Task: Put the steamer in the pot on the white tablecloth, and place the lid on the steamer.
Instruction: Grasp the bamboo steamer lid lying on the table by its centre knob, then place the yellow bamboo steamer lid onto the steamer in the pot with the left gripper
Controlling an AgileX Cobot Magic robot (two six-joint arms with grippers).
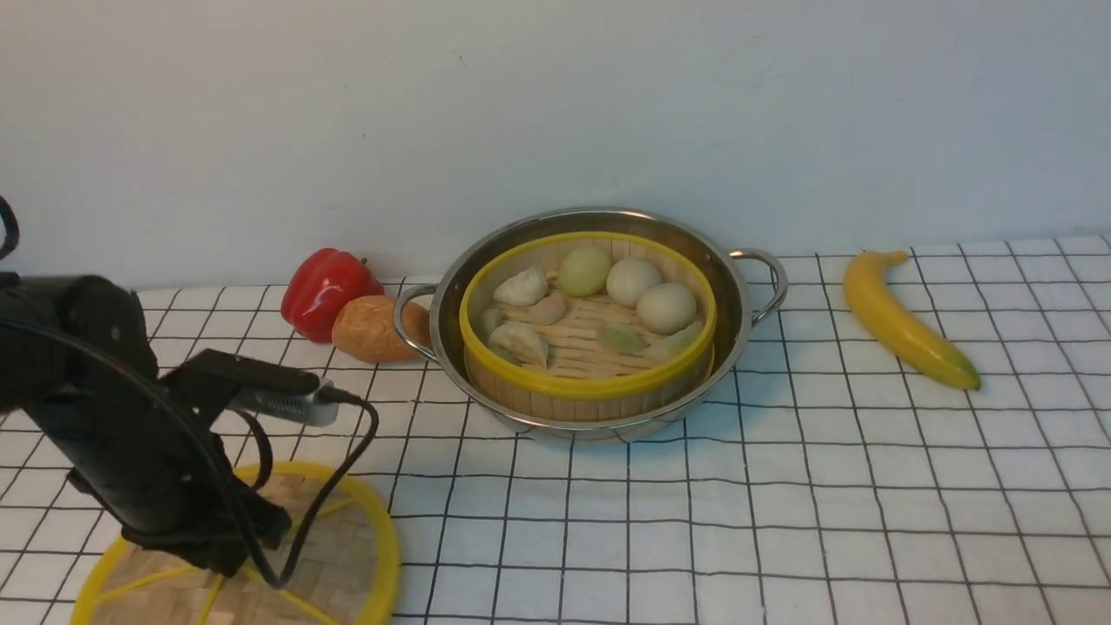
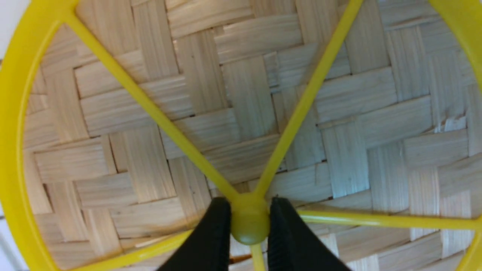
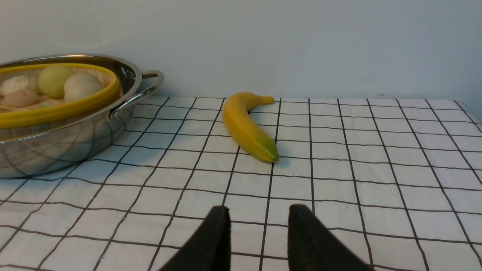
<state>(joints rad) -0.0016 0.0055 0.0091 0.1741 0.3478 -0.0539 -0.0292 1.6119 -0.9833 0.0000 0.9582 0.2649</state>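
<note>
1. Left gripper (image 1: 227,555), front view: it is down on the lid (image 1: 343,564) at the near left of the white tablecloth (image 1: 781,503), with my arm hiding the fingertips; I cannot tell from here whether the lid is off the cloth; the steamer (image 1: 587,386) already sits inside the pot (image 1: 742,304), well apart from the lid; a red pepper (image 1: 325,291) and a brown bun (image 1: 369,328) lie just beside the pot's left handle, so a low carry risks clipping them or the handle; the wrist cable (image 1: 347,460) loops over the lid's rim and could snag there.
2. Left wrist view: both fingers (image 2: 214,233) are closed on the small centre knob (image 2: 249,224), pressing it from either side; the hold is narrow and the knob rounded, so I judge the disc may tilt, swing or slip out on the lift; a tilted lid would catch the steamer's yellow rim and seat crooked.
3. Right wrist view: right gripper (image 3: 258,212) is parted and empty, raised above the cloth, with the banana (image 3: 248,126) some way ahead; nothing steadies the pot, so an off-centre landing could shove it; the dumplings (image 3: 56,81) stand above the rim and may prop the lid up.
</note>
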